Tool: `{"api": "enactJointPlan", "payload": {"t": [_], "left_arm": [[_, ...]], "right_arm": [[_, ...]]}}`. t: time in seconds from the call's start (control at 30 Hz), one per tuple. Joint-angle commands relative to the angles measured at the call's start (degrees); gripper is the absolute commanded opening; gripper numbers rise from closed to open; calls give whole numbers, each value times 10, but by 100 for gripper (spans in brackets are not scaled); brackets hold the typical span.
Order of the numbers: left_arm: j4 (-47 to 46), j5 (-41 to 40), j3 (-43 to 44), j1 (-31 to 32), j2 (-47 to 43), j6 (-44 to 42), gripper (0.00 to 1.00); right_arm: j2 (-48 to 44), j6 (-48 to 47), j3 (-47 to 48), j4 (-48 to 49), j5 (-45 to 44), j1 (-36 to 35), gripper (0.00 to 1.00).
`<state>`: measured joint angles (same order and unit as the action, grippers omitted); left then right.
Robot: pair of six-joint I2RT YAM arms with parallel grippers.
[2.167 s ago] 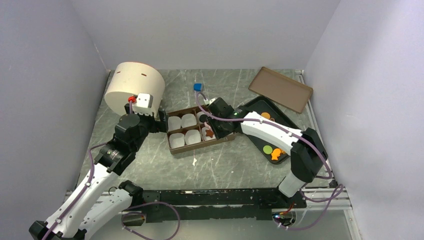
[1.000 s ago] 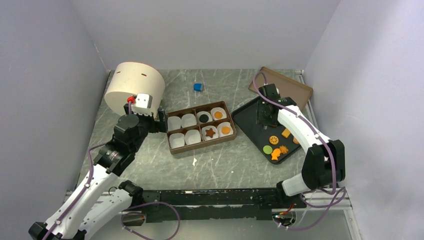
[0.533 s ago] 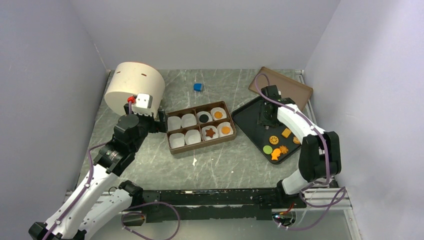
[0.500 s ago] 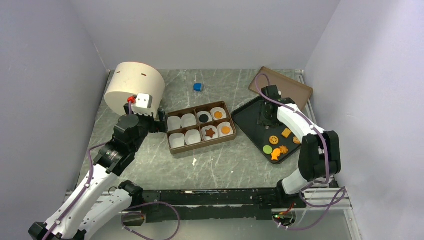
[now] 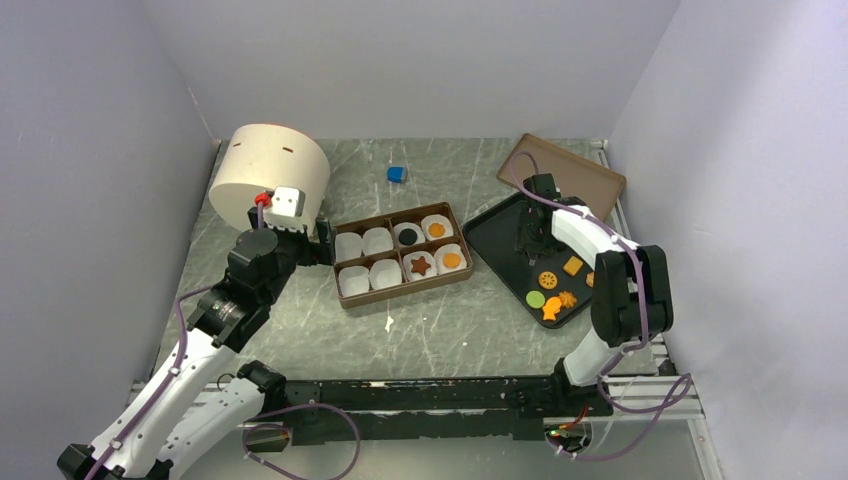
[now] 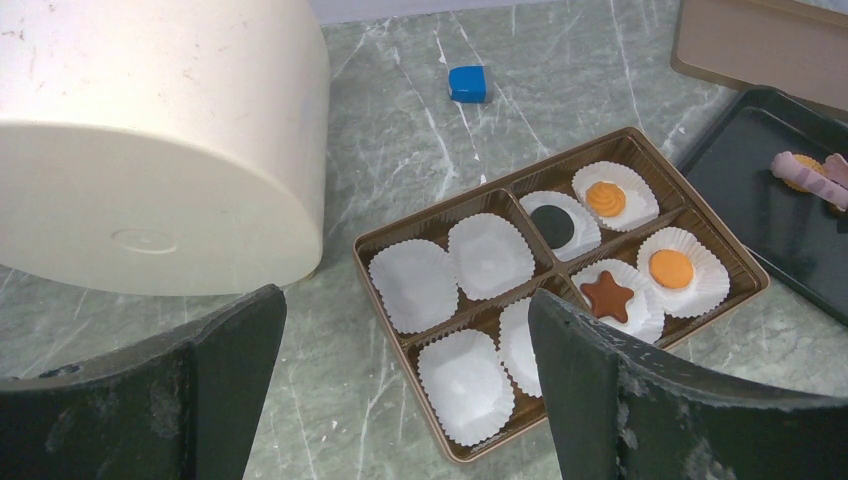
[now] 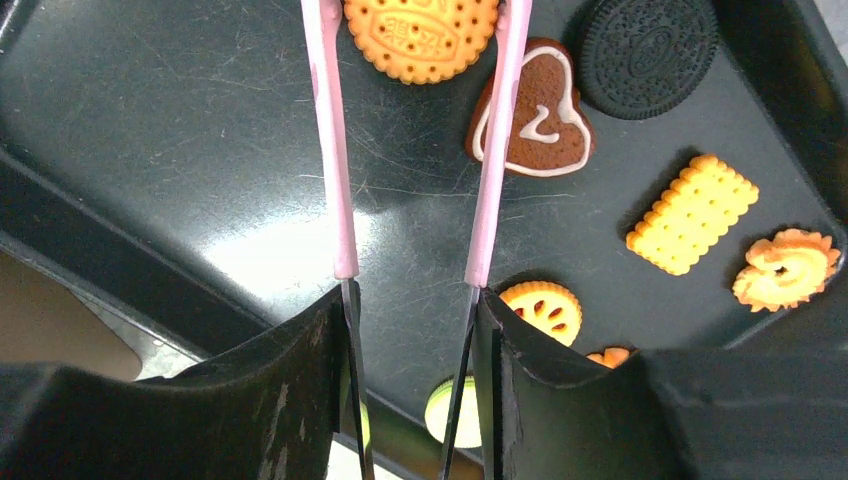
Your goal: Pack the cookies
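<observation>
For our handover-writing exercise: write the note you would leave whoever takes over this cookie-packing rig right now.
Grippers: left gripper open and empty beside the brown box; right gripper holds pink-tipped tongs over the black tray, tips either side of a round orange cookie, pinch unclear.
Done: black round, orange swirl, brown star and plain orange round sit in the four cups nearest the tray.
To do: four paper cups empty; heart, dark sandwich round, yellow rectangle and others lie on the tray.
</observation>
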<state>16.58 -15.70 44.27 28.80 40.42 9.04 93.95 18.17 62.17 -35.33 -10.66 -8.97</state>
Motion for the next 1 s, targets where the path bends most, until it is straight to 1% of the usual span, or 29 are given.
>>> {"api": "enactJointPlan", "payload": {"t": [0.0, 0.17, 0.37, 0.6, 0.77, 0.97], "left_arm": [[-28, 9, 1, 1, -4, -14, 96], [-27, 9, 1, 1, -4, -14, 96], [-28, 11, 1, 1, -3, -15, 96], [-28, 9, 1, 1, -3, -15, 96], [-28, 9, 2, 1, -2, -16, 96], [-26, 5, 3, 1, -1, -16, 96]], "right_arm": [[6, -12, 3, 20, 12, 3, 46], [4, -13, 9, 16, 21, 3, 41], [-27, -12, 14, 13, 30, 2, 34], [-58, -17, 22, 8, 30, -13, 29], [-74, -27, 38, 5, 23, -45, 26], [-77, -34, 72, -6, -1, -114, 25]]}}
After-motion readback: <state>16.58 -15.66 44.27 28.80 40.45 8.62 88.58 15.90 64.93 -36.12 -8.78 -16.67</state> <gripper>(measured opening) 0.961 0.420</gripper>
